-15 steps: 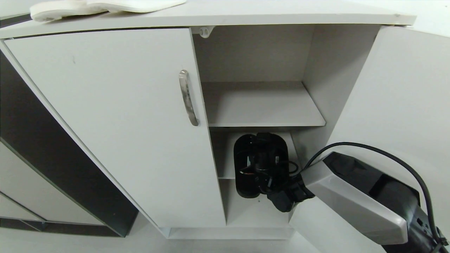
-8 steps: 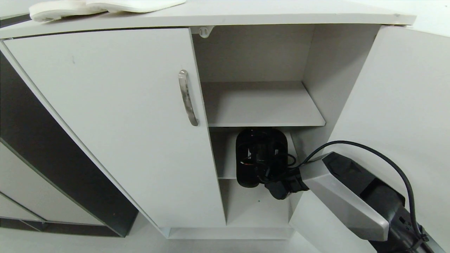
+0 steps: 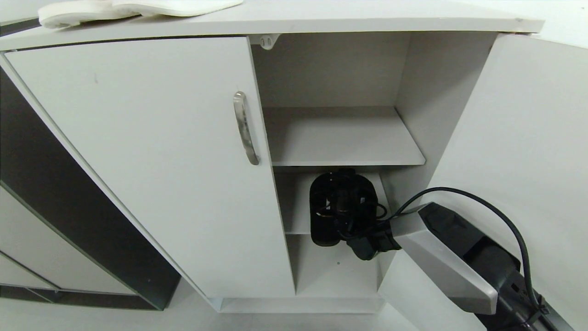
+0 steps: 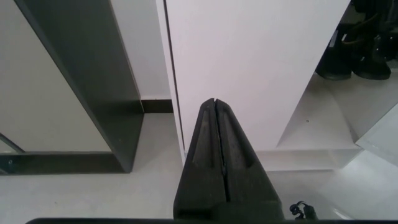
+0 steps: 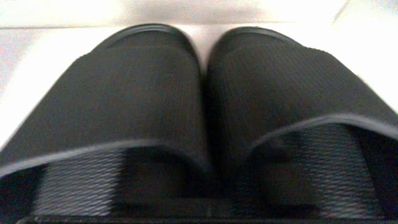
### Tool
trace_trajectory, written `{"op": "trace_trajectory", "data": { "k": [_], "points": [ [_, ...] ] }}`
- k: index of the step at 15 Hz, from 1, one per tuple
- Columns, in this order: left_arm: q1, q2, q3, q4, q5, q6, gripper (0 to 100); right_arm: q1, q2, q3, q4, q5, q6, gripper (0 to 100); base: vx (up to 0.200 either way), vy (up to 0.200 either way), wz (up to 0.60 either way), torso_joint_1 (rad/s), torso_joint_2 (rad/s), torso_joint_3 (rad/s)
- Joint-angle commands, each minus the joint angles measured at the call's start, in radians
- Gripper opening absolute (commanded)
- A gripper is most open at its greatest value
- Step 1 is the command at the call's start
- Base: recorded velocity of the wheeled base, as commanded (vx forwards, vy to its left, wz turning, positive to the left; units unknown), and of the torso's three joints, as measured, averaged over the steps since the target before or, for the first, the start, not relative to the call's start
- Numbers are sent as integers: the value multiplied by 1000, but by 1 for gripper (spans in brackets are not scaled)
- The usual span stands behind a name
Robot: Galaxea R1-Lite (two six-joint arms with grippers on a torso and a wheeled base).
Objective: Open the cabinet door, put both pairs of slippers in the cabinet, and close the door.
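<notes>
Cabinet door [image 3: 519, 138] is recorded open; black slippers [image 3: 321, 202] are being released by the right gripper [image 3: 347, 220] at the lower shelf [image 3: 296, 207], the left gripper [image 4: 215, 124] is pressed closed and empty, and the white pair [image 3: 92, 11] on top and the door closing are judged outstanding.

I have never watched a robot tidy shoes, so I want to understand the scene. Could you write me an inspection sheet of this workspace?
surface: white cabinet, right door swung open, left door shut.
job's things: black slippers side by side at the front edge of the middle shelf; white slippers on the cabinet top.
clutter: nothing seen.
grippers: right pincer opening to release the black slippers; left pincer shut, holding nothing, low before the left door.
cables: black cable looping back from the right pincer.
surroundings: pale floor; dark panel beside the cabinet, on the robot's left.
</notes>
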Motion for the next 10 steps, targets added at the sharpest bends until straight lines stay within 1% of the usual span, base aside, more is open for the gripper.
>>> {"op": "trace_trajectory", "data": {
  "k": [1,2,5,6,8,9,10],
  "points": [
    [0,2,0,1,0,0,0,3,-3,7,0,-2,0,100,0,0,0,0,0,0],
    [0,2,0,1,0,0,0,4,-10,19,-4,-7,1,100,0,0,0,0,0,0],
    [0,2,0,1,-1,0,0,26,-107,148,-50,-8,4,100,0,0,0,0,0,0],
    [0,2,0,-1,0,0,0,38,-138,203,-84,-8,4,100,0,0,0,0,0,0],
    [0,2,0,-1,-1,0,0,67,-222,360,-132,-8,7,100,0,0,0,0,0,0],
    [0,2,0,1,0,0,0,76,-248,412,-153,-8,9,100,0,0,0,0,0,0],
    [0,2,0,1,0,-2,0,91,-279,481,-198,-8,9,100,0,0,0,0,0,0]
  ]
}}
